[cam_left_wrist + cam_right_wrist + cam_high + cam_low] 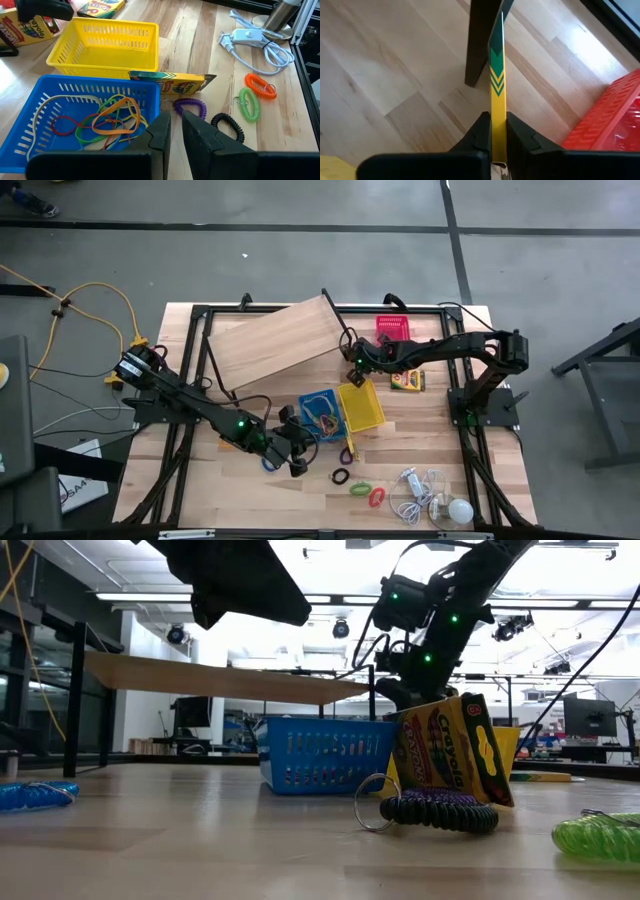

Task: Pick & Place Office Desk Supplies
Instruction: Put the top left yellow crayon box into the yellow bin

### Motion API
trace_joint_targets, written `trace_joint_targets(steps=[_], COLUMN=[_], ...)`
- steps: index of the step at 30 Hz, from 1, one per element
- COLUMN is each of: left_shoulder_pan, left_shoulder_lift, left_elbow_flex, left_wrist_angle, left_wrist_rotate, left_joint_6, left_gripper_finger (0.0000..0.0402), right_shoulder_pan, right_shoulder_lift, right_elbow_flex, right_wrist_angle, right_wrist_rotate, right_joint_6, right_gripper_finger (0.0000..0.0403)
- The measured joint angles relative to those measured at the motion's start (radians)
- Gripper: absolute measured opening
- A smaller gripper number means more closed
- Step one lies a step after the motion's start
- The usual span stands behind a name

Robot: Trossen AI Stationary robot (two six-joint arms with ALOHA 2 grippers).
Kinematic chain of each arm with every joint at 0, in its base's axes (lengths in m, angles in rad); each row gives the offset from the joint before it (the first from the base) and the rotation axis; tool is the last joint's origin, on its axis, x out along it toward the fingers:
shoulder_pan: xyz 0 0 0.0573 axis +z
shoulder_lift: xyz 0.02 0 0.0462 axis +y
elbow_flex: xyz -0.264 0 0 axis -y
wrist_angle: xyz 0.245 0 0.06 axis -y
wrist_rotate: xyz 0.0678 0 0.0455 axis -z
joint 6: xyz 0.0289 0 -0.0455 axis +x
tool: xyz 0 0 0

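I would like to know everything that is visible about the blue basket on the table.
The blue basket is a small rectangular container that looks like plastic, with slotted walls and an open top. It stands upright on the wooden table, close beside the yellow basket. Inside it lie loose rubber bands in orange, red, green, yellow and white. The left gripper is by one of its corners.

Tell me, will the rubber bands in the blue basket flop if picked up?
Probably floppy: the thin coloured rubber bands lie in loose, bent loops in the blue plastic basket. Likely very light, being so thin. They overlap, so lifting one might drag others.
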State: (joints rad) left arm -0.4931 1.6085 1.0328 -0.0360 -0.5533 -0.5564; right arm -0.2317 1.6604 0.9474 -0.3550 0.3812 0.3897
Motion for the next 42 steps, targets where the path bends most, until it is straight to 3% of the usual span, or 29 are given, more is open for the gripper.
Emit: trace_joint_targets(steps=[10, 19, 28, 42], left_shoulder_pan=[0.000, 0.000, 0.000, 0.000], left_shoulder_lift=[0.000, 0.000, 0.000, 0.000], left_elbow_flex=[0.000, 0.000, 0.000, 0.000], left_wrist_angle=[0.000, 0.000, 0.000, 0.000], left_wrist_rotate=[0.000, 0.000, 0.000, 0.000], left_joint_6=[0.000, 0.000, 0.000, 0.000], left_gripper_finger=[0.0045, 0.0045, 0.0045, 0.0045], right_shoulder_pan=[0.000, -0.006, 0.012, 0.171], right_shoulder_lift=[-0.057, -0.193, -0.229, -0.350], right_elbow_flex=[0.000, 0.000, 0.000, 0.000], right_wrist_angle=[-0.014, -0.111, -0.231, -0.435], right_wrist_rotate=[0.044, 0.073, 0.088, 0.097], right_joint_6=[-0.001, -0.002, 0.026, 0.184], right_gripper_finger=[0.0013, 0.0013, 0.0013, 0.0013])
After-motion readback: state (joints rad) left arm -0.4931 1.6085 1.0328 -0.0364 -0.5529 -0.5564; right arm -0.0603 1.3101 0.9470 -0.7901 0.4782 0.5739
